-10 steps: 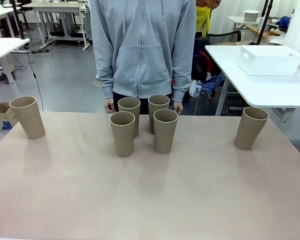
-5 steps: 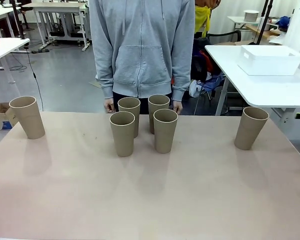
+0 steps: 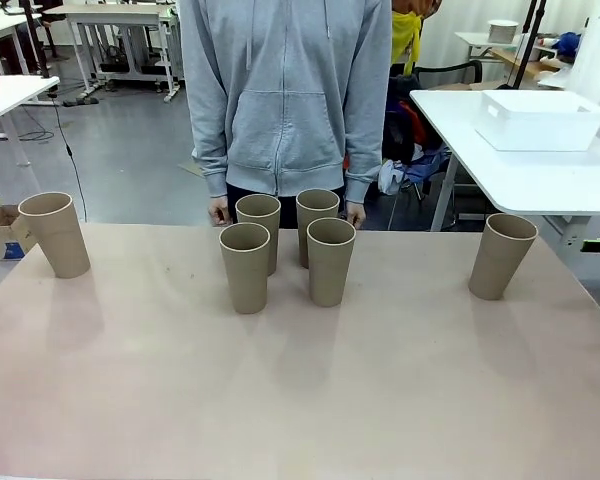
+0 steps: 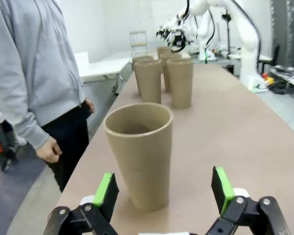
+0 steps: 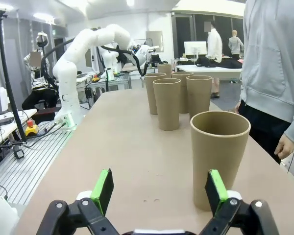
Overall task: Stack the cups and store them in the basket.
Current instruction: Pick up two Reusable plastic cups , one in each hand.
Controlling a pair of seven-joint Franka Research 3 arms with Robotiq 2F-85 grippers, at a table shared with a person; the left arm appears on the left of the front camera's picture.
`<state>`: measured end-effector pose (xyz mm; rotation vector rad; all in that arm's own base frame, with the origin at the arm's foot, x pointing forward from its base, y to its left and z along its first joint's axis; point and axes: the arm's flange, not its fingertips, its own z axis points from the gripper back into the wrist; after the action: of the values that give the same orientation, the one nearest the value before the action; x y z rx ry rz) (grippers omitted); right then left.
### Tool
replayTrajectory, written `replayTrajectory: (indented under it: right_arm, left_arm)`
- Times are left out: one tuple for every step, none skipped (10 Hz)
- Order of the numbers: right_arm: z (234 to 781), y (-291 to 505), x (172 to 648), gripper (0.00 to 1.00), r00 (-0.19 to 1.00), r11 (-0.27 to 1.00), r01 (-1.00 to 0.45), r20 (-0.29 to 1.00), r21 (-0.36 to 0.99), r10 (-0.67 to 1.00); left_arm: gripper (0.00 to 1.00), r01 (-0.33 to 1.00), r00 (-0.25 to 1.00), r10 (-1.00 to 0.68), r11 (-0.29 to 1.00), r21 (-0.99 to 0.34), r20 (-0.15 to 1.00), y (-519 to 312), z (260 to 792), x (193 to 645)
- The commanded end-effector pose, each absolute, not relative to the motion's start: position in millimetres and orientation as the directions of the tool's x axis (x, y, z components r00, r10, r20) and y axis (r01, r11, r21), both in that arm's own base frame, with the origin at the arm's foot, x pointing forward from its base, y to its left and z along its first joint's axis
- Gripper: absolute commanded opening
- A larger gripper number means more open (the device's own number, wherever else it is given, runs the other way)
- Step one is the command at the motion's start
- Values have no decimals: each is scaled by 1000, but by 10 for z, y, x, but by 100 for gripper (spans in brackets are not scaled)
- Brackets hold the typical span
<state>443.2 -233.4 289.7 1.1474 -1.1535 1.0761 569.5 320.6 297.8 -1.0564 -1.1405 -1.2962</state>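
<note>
standing (upright) before left tool point(image 4: 164, 188): cup point(image 4: 139, 147)

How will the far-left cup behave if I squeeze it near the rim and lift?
The far-left cup looks thin-walled and empty, so it is probably light, and its open rim may flex under a hard squeeze. It is tall, with a base narrower than the rim, so a sideways nudge could tip it. The matte surface should grip well.

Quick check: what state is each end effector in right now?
Left end effector: open, holding nothing; leftmost cup just ahead, untouched.
Right end effector: open, holding nothing; rightmost cup just ahead, untouched.
</note>
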Motion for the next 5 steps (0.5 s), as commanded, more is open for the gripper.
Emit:
replayTrajectory:
  right_arm:
    - [2803,-2286,4430,100,67,136,-989,997,60,46]
    - [2786,-2294,4425,100,63,145,-988,997,57,40]
    - [2763,-2299,4426,100,64,150,-987,997,58,33]
    - [2716,-2278,4431,100,65,157,-986,997,59,33]
    - [2716,-2276,4446,100,84,154,-985,996,77,36]
  left_arm:
    - [100,995,-27,-159,86,41,987,3185,2822,5990]
    - [100,992,-14,-142,118,31,990,3225,2791,6119]
    - [100,990,3,-129,142,16,992,3249,2770,6234]
    - [100,989,22,-134,147,-2,991,3195,2703,6299]
    - [100,990,31,-118,144,-14,993,3134,2663,6310]
